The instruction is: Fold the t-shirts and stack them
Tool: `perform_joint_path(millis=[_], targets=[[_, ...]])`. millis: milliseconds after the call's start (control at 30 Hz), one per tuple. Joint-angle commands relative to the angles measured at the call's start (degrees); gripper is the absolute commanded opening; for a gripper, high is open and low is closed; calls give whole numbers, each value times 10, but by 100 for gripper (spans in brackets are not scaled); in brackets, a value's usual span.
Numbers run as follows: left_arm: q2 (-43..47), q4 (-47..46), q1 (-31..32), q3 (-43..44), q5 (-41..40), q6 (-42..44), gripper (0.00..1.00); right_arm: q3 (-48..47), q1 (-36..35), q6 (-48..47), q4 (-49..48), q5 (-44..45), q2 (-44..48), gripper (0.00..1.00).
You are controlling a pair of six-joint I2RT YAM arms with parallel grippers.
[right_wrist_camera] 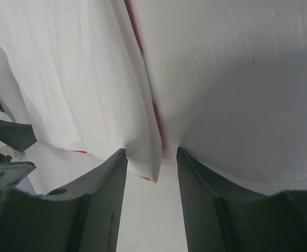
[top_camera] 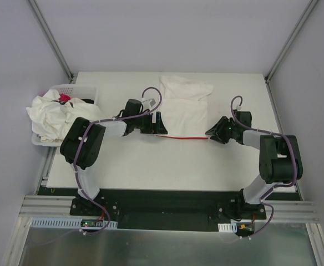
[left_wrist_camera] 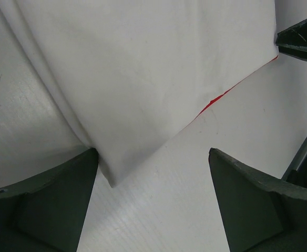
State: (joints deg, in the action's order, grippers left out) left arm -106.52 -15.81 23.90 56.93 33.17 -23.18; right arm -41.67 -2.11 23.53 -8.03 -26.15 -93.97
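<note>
The t-shirt [top_camera: 185,111] is soft, matt, creased cloth on a faintly ribbed, matt table [top_camera: 151,160].

Black-and-grey left arm [top_camera: 83,143], at nine o'clock, and right arm [top_camera: 277,159], at three, both looped with purple cables [top_camera: 161,98], end in dark wedge fingers [left_wrist_camera: 48,199].

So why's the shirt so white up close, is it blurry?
Top external view: even light, sharp, faint shadows on the table. Left wrist view: the shirt is bright, not blurry; its creases show. Right wrist view: shirt and table look almost the same white.
</note>
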Motion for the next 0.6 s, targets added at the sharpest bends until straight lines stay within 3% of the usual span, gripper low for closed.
perform_joint_path(millis=[0,567], targets=[[-14,-10,-3,10,19,0,86,-19,-13,4,-15,8,-22,46],[-41,-32,-3,9,49,-25,85,-21,-37,25,-46,15,-53,46]])
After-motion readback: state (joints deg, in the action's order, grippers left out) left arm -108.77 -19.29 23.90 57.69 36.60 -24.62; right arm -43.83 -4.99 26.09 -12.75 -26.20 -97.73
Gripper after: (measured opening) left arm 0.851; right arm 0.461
